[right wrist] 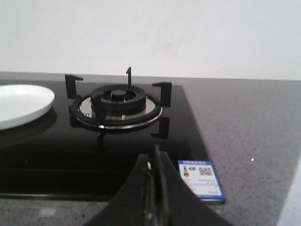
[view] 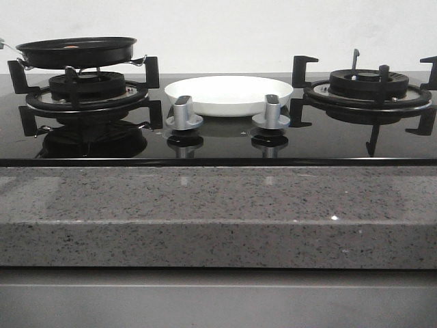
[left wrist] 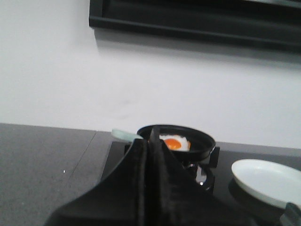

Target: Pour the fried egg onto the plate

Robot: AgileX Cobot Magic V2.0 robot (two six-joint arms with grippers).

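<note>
While my left gripper (left wrist: 151,141) sits closed, short of the pan (left wrist: 176,141), I see the fried egg (left wrist: 175,142) lying in that pan on the left burner (view: 87,87). The plate (view: 229,94) rests mid-stove, bare. My right gripper (right wrist: 155,165) is closed, facing the right burner (right wrist: 117,101).

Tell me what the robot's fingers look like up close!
Both grippers are black. The left gripper has two flat, matte black fingers that widen toward the base and narrow to a thin tip. The right gripper looks the same. No cables or markings show.
</note>
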